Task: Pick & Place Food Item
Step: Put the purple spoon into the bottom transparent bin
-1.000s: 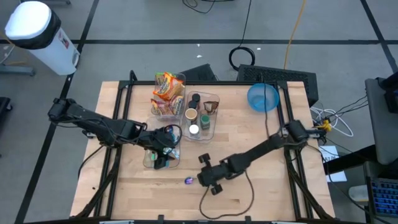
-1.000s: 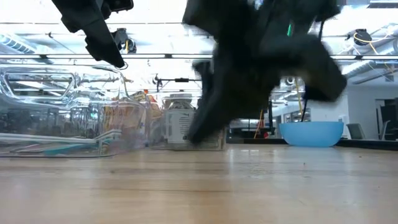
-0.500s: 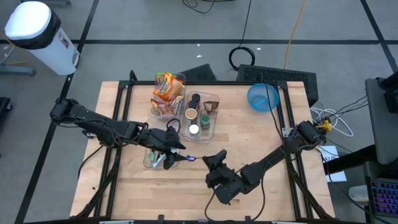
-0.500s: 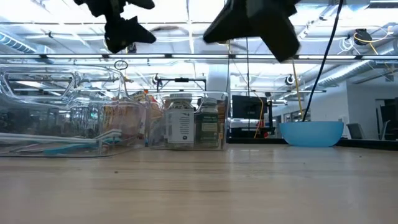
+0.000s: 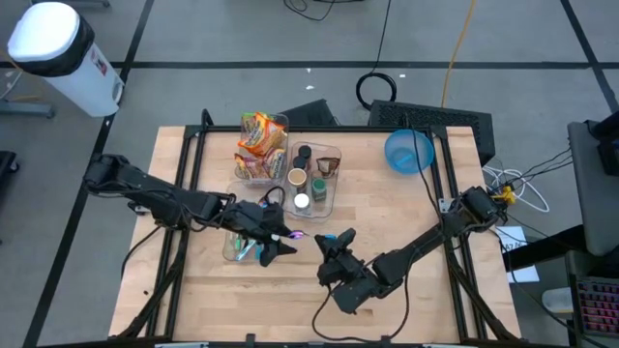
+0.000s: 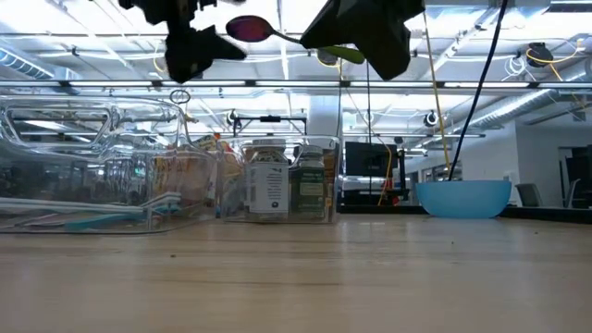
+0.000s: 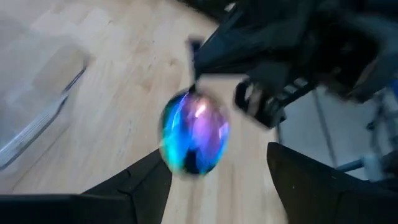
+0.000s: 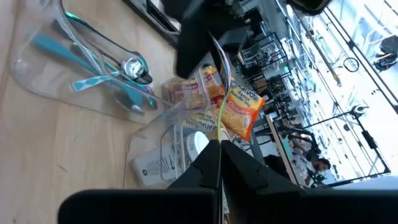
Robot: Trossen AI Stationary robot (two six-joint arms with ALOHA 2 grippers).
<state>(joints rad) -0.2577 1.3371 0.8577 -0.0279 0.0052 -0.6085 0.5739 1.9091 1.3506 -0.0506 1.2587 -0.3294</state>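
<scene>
An iridescent purple-blue spoon (image 5: 293, 235) is in the air above the table's middle; its bowl also shows in the low view (image 6: 248, 28) and the left wrist view (image 7: 196, 132). My right gripper (image 5: 334, 247) is shut on its thin handle. My left gripper (image 5: 278, 242) is open, just left of the spoon, over the right end of a clear utensil tray (image 5: 248, 247). The spoon's bowl stands just ahead of its two fingers (image 7: 140, 183). I cannot tell whether they touch it. My right gripper pinches the spoon's thin handle (image 8: 219, 134) between its two shut fingers, at the end away from the bowl. The fingers come from the table's right, about level, along the handle. The spoon is lifted clear of the table, its bowl (image 6: 248, 28) toward my left gripper.
The clear tray holds teal and metal utensils (image 8: 118, 68). A clear bin with ramen packets (image 5: 261, 145) and a bin of jars (image 5: 314, 179) stand at the far middle. A blue bowl (image 5: 408, 152) stands at the far right. Bare wood lies along the near edge.
My right gripper has risen from the table near the front edge with the spoon, which lay on the wood, and has carried it toward the far edge and my left gripper. My left gripper has moved a little toward the table's right, toward the spoon's bowl.
</scene>
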